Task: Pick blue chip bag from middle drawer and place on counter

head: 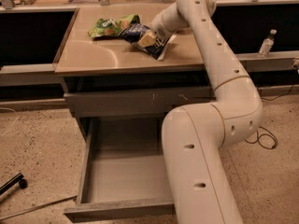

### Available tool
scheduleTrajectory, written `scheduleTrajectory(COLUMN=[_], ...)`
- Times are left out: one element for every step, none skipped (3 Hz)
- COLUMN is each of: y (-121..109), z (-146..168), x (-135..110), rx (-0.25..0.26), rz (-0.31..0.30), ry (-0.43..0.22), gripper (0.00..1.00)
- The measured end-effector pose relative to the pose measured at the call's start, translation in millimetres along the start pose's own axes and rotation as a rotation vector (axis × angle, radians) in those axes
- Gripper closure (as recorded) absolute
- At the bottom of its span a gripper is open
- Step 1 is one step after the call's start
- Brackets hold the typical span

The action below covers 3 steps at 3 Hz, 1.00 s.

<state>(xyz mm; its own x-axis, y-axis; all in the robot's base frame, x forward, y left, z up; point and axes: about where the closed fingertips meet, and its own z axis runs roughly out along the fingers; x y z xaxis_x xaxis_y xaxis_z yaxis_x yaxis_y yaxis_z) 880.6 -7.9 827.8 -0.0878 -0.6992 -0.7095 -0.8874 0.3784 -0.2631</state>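
Note:
The blue chip bag (156, 45) lies crumpled on the counter (107, 57), near its back middle, touching the green chip bag (111, 25) to its left. My gripper (147, 38) reaches over the counter from the right and is shut on the blue bag's upper part, with the bag's lower end resting on the surface. The middle drawer (96, 171) is pulled out below the counter, and the part of its grey inside that shows is bare. My arm's big lower link hides the drawer's right side.
The shut upper drawer front (140, 100) with white scratches sits above the open drawer. A water bottle (267, 42) stands on the right ledge. A cable (262, 137) lies on the floor at right, and a black wheeled leg (14, 183) at lower left.

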Motion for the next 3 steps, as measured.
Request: scheduleTrajectory(y=[0.5, 0.5, 0.5], z=[-2.9, -2.8, -2.8], x=[-2.9, -2.9, -2.9], rx=[0.0, 0.0, 0.0], rz=[0.0, 0.0, 0.0], ry=[0.0, 0.0, 0.0], gripper=[0.81, 0.58, 0.34])
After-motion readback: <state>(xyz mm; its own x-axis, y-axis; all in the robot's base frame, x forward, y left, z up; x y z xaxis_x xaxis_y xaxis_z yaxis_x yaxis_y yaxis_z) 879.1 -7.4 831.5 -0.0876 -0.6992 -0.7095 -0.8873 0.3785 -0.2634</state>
